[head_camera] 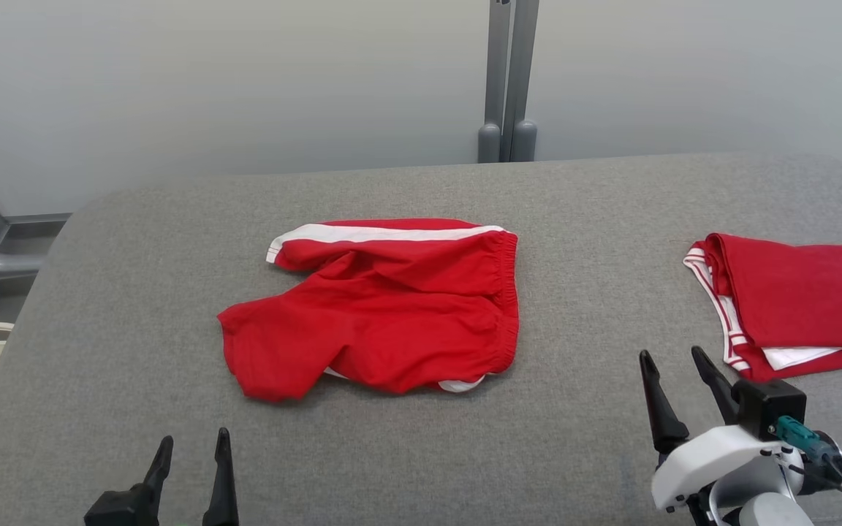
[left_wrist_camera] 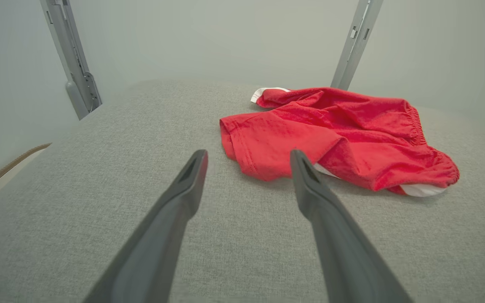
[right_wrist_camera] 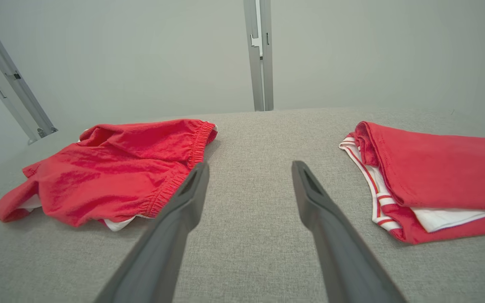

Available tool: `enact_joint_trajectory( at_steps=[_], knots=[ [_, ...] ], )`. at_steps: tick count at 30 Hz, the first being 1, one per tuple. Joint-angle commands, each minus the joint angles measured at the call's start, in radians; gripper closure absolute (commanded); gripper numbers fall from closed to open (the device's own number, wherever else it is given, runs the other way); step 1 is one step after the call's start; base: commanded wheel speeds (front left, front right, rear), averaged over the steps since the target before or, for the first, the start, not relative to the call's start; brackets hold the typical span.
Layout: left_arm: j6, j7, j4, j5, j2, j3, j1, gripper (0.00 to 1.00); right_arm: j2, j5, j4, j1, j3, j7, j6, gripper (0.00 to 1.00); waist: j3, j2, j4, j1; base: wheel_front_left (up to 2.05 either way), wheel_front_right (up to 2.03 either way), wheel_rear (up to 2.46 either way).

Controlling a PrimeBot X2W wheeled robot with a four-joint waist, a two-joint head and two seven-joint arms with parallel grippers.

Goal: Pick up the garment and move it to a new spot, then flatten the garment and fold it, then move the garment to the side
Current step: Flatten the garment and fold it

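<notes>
Red shorts (head_camera: 384, 314): crumpled, lying at centre of grey fabric-covered tabletop (head_camera: 136, 256), white side stripe toward far edge, elastic waistband toward right edge. Left gripper (head_camera: 195, 436): at near edge, left of centre, fingers spread apart, holding nothing, clear of shorts. Right gripper (head_camera: 671, 353): toward near right corner, fingers likewise apart, empty, just beside folded red garment (head_camera: 801, 299) at right edge.

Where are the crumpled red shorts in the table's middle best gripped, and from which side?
Probably the near-left leg hem of the crumpled red shorts: it points at the open left end effector and its edge lifts slightly off the grey fabric table. Come low from the robot's own side, one finger sliding under.
</notes>
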Motion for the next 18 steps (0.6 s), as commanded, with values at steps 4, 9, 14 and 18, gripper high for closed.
enact_joint_trajectory(
  at_steps=[4, 9, 14, 18],
  knots=[
    [-0.003, 0.012, 0.015, 0.008, 0.025, -0.005, 0.024, 0.0, -0.002, -0.037, 0.005, 0.032, -0.017, 0.016, 0.0, 0.0, -0.005, 0.0, 0.0, 0.0, 0.0, 0.0, 0.0],
    [-0.005, 0.017, 0.012, -0.004, 0.032, -0.004, 0.033, 0.0, -0.002, -0.046, 0.0, 0.043, -0.018, 0.027, 0.0, 0.0, -0.004, 0.0, -0.003, 0.0, 0.0, 0.0, 0.0],
    [-0.007, 0.019, 0.011, -0.009, 0.031, -0.01, 0.023, 0.0, -0.002, -0.044, -0.01, 0.037, -0.008, 0.034, 0.0, 0.0, 0.002, 0.0, -0.008, 0.0, 0.0, 0.0, 0.0],
    [-0.005, 0.022, 0.014, -0.01, 0.031, -0.015, 0.013, 0.0, -0.002, -0.039, -0.013, 0.032, -0.003, 0.034, 0.0, 0.0, 0.006, 0.0, -0.008, 0.0, 0.0, 0.0, 0.0]
  ],
)
